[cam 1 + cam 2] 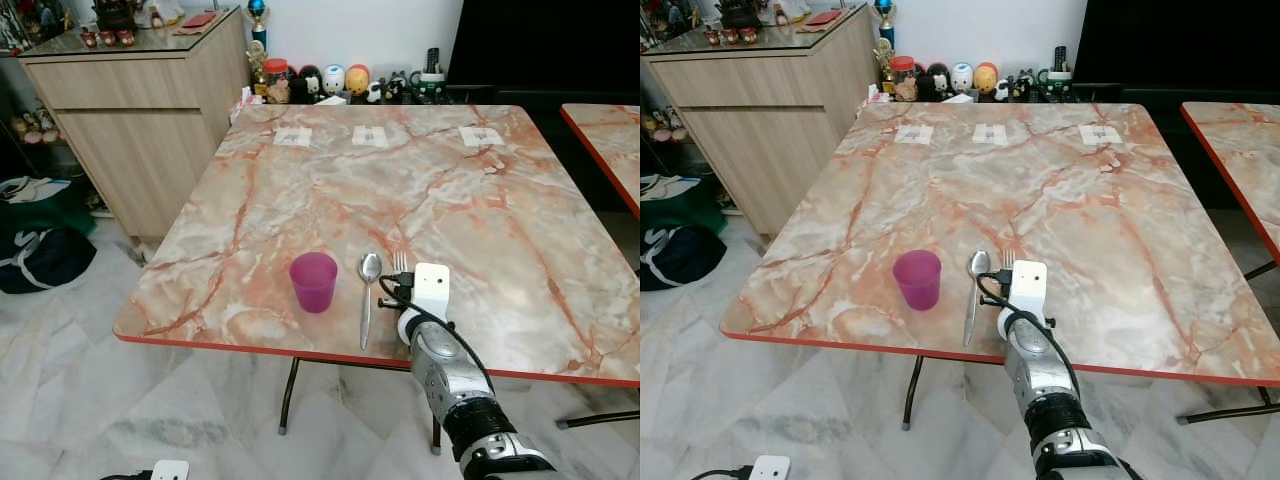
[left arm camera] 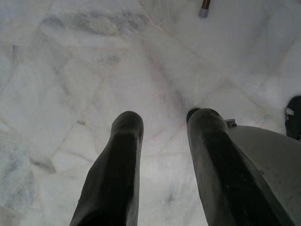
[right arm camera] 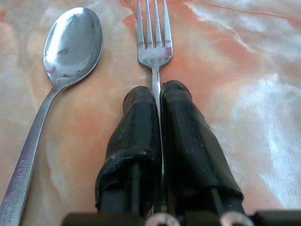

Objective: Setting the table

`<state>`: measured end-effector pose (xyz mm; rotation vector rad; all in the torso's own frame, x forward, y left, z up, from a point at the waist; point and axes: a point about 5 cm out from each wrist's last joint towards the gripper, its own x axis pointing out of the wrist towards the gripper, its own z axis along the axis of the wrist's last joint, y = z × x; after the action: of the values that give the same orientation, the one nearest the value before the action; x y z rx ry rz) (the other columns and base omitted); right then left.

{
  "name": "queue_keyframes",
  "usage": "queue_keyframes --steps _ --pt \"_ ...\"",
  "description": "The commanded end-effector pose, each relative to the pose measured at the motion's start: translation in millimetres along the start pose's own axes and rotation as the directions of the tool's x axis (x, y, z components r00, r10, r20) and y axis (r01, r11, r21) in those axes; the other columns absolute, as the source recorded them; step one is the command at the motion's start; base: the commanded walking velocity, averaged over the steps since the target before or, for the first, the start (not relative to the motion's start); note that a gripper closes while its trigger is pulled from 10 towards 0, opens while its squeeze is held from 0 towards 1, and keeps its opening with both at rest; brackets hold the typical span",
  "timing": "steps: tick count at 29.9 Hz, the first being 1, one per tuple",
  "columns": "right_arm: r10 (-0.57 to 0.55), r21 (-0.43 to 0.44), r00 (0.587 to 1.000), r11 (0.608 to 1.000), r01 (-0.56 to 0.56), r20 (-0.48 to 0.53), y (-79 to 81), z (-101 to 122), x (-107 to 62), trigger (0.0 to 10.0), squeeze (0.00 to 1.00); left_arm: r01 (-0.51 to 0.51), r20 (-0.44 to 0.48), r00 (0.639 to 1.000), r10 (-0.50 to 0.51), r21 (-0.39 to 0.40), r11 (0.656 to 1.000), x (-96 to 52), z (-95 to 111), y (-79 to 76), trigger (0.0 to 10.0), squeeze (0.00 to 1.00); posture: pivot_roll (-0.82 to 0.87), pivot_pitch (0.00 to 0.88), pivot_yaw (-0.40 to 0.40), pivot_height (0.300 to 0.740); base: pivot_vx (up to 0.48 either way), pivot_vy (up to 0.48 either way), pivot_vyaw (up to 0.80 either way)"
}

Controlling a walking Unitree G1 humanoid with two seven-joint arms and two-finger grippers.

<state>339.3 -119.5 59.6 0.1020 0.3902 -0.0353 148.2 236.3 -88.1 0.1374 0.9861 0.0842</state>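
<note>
Fork [image 3: 154,47]: lying on the marble surface [image 1: 480,210] near its front edge, handle clamped between the closed fingers of the right pincer [image 3: 159,96]. Spoon [image 3: 70,44]: just beside the fork, parallel. Purple cup [image 1: 313,281]: upright, beside the spoon. Left pincer [image 2: 162,122]: fingers parted, above the floor [image 2: 70,56].

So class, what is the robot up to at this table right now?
The right gripper is shut on the handle of a silver metal fork, holding it low over the pink marble-patterned table, just right of a silver metal spoon. A purple plastic cup stands left of the spoon. The left gripper hangs open above the floor.
</note>
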Motion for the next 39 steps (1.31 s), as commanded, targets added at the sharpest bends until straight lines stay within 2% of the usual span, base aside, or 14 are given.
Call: queue_keyframes --steps 1,6,8,9,10,11,17,19,21,27,30,35,39 --pt "-0.002 0.019 1.0 1.0 0.003 -0.012 -0.2 -7.8 -2.4 0.0 0.0 0.005 -0.031 0.999 -0.005 0.004 1.0 -1.2 -6.7 0.2 10.0 0.0 -0.09 0.0 0.046 0.74 0.0 0.0 0.0" --pt "-0.016 0.014 1.0 1.0 0.015 0.01 -0.9 -9.8 -5.1 0.0 0.0 0.006 -0.032 0.999 -0.005 0.01 1.0 -1.4 -7.1 0.4 10.0 0.0 -0.09 0.0 0.045 0.74 0.0 0.0 0.0" --pt "-0.017 0.022 0.999 1.0 0.016 0.05 -1.6 -5.8 -5.9 0.0 0.0 0.005 -0.031 1.0 -0.004 0.014 1.0 -1.4 -7.2 0.4 10.0 0.0 -0.09 0.0 0.044 0.74 0.0 0.0 0.0" --pt "-0.008 0.014 0.994 1.0 0.006 0.108 -1.0 2.1 -7.2 7.1 0.0 0.004 -0.03 1.0 -0.003 0.016 1.0 -1.4 -7.0 0.4 10.0 0.0 -0.09 0.0 0.043 0.74 0.0 0.0 0.0" --pt "-0.005 0.007 0.992 1.0 0.004 0.122 -0.8 4.2 -7.6 7.1 0.0 0.003 -0.03 1.0 -0.003 0.016 1.0 -1.3 -7.0 0.4 10.0 0.0 -0.09 0.0 0.043 0.74 0.0 0.0 0.0" --pt "0.012 0.001 0.986 1.0 -0.012 0.165 0.7 9.4 -8.8 10.0 0.0 -0.003 -0.027 1.0 0.003 0.008 1.0 -1.3 -6.6 0.8 10.0 0.0 -0.1 0.0 0.043 0.74 0.0 0.0 0.0" --pt "0.025 0.022 0.958 0.999 -0.032 0.287 -0.1 22.1 -16.4 10.0 0.0 -0.008 -0.026 1.0 0.008 0.009 1.0 -1.2 -6.6 0.2 10.0 0.0 -0.09 0.0 0.036 0.74 0.0 0.0 0.0" --pt "0.025 0.078 0.939 0.995 -0.055 0.342 -2.9 27.9 -22.0 10.0 0.0 -0.009 -0.028 1.0 0.01 0.009 1.0 -1.3 -6.9 0.1 10.0 0.0 -0.09 0.0 0.035 0.74 0.0 0.0 0.0" --pt "0.039 0.066 0.919 0.995 -0.071 0.392 -8.6 33.0 -28.8 10.0 0.0 -0.01 -0.032 0.999 0.011 0.015 1.0 -1.4 -7.9 -0.5 10.0 0.0 -0.1 0.0 0.035 0.74 0.0 0.0 0.0" --pt "0.047 0.019 0.904 0.998 -0.061 0.424 -15.7 37.7 -34.7 10.0 0.0 -0.007 -0.034 0.999 0.008 0.04 0.999 -1.4 -8.3 -2.2 10.0 0.0 -0.11 0.0 0.029 0.74 0.0 -0.109 0.0" --pt "0.036 0.031 0.9 0.998 -0.054 0.435 -20.3 43.1 -35.3 10.0 0.0 -0.005 -0.031 0.999 0.006 0.037 0.999 -1.2 -7.9 -3.9 10.0 0.0 -0.11 0.0 0.022 0.74 0.0 -0.436 0.0" --pt "0.075 0.001 0.883 0.996 -0.085 0.463 -18.7 51.7 -37.3 10.0 0.0 -0.002 -0.029 1.0 0.004 0.037 0.999 -1.0 -7.7 -5.3 10.0 0.0 -0.11 0.0 0.017 0.74 0.0 -0.467 0.0" --pt "0.095 -0.01 0.868 0.995 -0.103 0.488 -11.7 55.7 -41.4 10.0 0.0 -0.004 -0.032 0.999 0.005 0.033 0.999 -1.5 -9.5 -5.8 10.0 0.0 -0.11 0.0 0.013 0.74 0.0 -0.465 -0.68"
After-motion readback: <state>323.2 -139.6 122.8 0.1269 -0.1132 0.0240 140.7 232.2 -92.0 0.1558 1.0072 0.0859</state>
